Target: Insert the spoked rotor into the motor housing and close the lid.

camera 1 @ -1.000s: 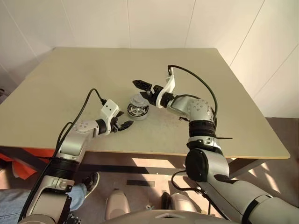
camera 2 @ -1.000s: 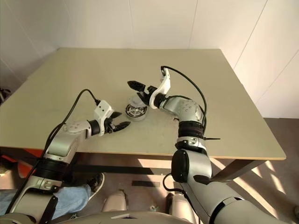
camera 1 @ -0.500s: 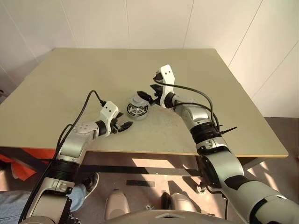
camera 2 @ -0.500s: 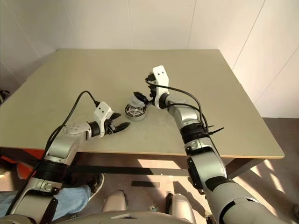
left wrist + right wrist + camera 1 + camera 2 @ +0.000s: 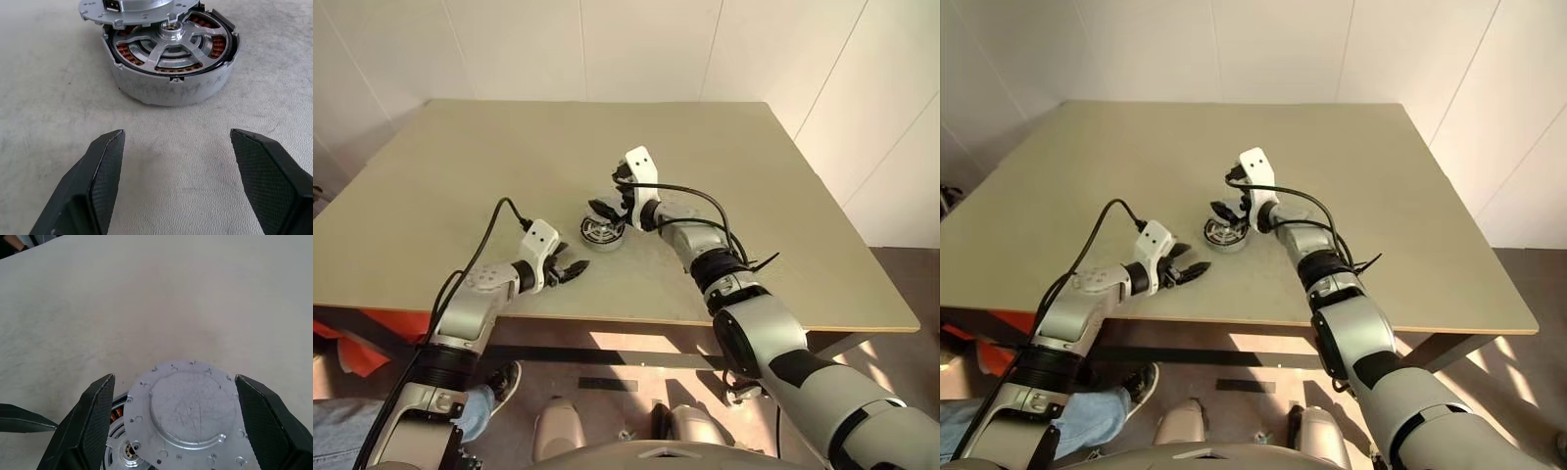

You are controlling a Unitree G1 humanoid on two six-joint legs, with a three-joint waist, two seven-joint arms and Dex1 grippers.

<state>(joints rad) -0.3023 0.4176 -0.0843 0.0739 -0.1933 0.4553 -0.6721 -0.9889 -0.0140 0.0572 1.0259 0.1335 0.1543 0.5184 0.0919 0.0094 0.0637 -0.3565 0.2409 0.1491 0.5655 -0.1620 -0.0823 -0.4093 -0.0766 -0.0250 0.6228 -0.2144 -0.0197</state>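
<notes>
The motor housing (image 5: 171, 90) stands on the table a short way ahead of my left gripper (image 5: 177, 132), which is open and holds nothing. Inside the housing lies the spoked rotor (image 5: 173, 41), silver hub up, with reddish windings showing between the spokes. The lid (image 5: 188, 411), a grey disc with a notched edge, rests tilted on the housing's far rim, partly covering it. My right gripper (image 5: 174, 377) hovers over the lid (image 5: 127, 10) from the right side, open, one finger on each side of the disc. In the head view the housing (image 5: 603, 235) sits between the two grippers.
The beige table (image 5: 754, 196) stretches wide and bare around the housing. Its front edge runs just behind my left gripper (image 5: 570, 270). A person's leg in jeans (image 5: 337, 431) and a shoe show below the table at the left.
My right gripper has rolled over, dropped and moved in, and its fingers now flank the lid. The left gripper, the housing and the lid stayed put.
</notes>
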